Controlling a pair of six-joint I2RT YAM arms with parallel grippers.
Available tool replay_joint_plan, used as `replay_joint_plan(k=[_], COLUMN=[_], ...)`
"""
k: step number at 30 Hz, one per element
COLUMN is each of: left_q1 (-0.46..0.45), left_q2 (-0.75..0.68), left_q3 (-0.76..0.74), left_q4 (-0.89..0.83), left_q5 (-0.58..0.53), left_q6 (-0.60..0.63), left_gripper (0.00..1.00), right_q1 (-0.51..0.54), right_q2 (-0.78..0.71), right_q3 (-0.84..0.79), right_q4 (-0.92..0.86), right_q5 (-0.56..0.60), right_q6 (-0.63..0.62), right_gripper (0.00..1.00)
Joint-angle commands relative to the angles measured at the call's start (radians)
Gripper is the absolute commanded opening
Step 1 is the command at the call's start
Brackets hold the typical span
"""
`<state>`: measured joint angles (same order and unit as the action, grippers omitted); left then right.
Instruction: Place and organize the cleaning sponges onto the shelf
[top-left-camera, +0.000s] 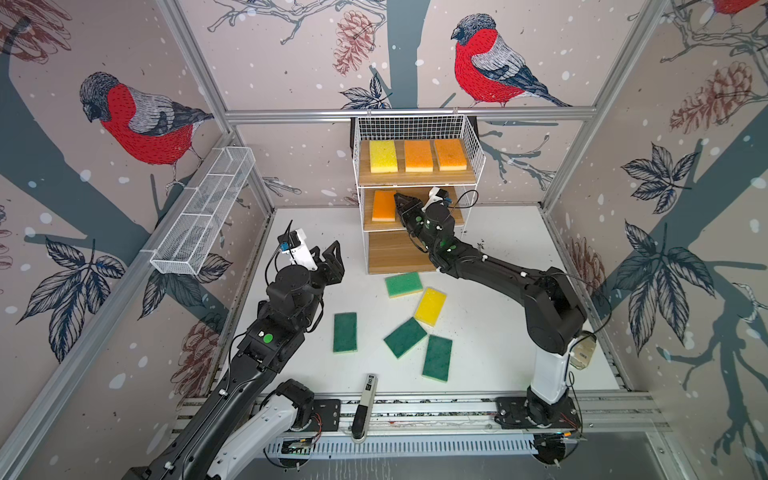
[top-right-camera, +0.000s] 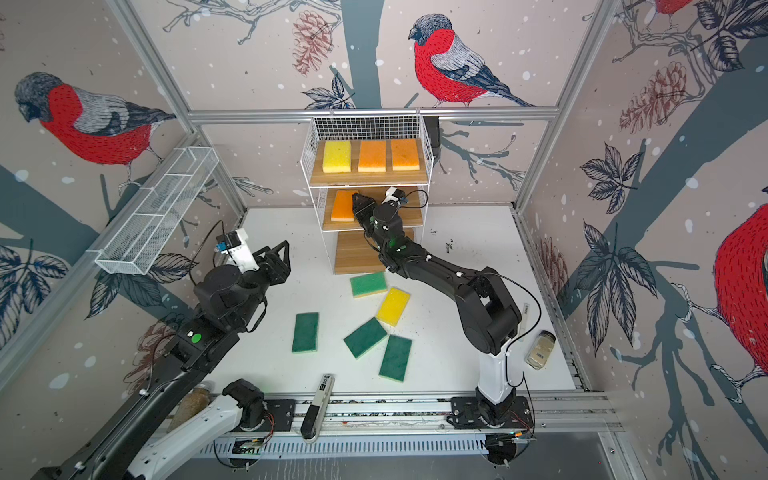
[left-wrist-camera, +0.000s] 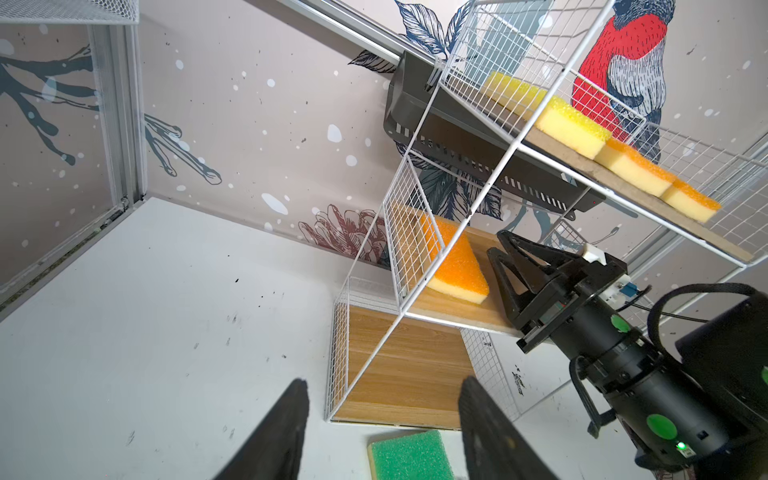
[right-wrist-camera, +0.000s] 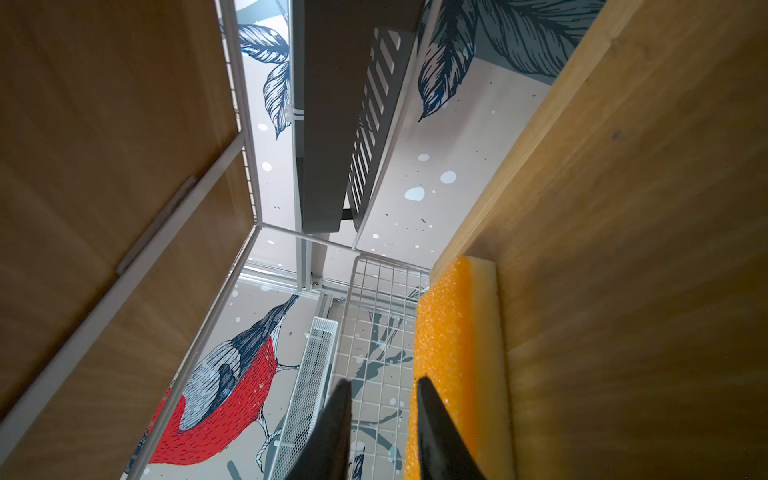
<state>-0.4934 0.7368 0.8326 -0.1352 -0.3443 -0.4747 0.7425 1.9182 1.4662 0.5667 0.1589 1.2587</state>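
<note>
The shelf (top-left-camera: 395, 253) stands at the back. Its top board holds a yellow sponge (top-left-camera: 383, 156) and two orange sponges (top-left-camera: 418, 155) (top-left-camera: 450, 154). A third orange sponge (top-left-camera: 383, 205) (right-wrist-camera: 449, 332) lies on the middle board. My right gripper (top-left-camera: 398, 198) (right-wrist-camera: 382, 386) is beside it, open a little and holding nothing, with one finger against the sponge. On the table lie a light green sponge (top-left-camera: 403, 284) (left-wrist-camera: 409, 455), a yellow one (top-left-camera: 430, 306) and three dark green ones (top-left-camera: 345, 332) (top-left-camera: 405, 337) (top-left-camera: 437, 358). My left gripper (top-left-camera: 330, 253) (left-wrist-camera: 384, 384) hovers open and empty, left of the shelf.
A long white mesh basket (top-left-camera: 203, 212) hangs on the left wall rail. A black-and-white pen-like tool (top-left-camera: 363, 407) lies on the front rail. A small jar (top-right-camera: 540, 349) stands by the right arm's base. A dark slotted bracket (left-wrist-camera: 457, 145) sits behind the shelf.
</note>
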Motion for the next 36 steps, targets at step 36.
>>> replay_joint_plan(k=[36], left_q1=[0.003], left_q2=[-0.054], left_q3=[0.031], left_q4=[-0.034], left_q5=[-0.033], left_q6=[-0.025], left_gripper=[0.56], right_q1=[0.016], right_q2=[0.128], right_q3=[0.310], right_q4=[-0.496], right_q5=[0.118], right_q6=[0.039], right_gripper=[0.29])
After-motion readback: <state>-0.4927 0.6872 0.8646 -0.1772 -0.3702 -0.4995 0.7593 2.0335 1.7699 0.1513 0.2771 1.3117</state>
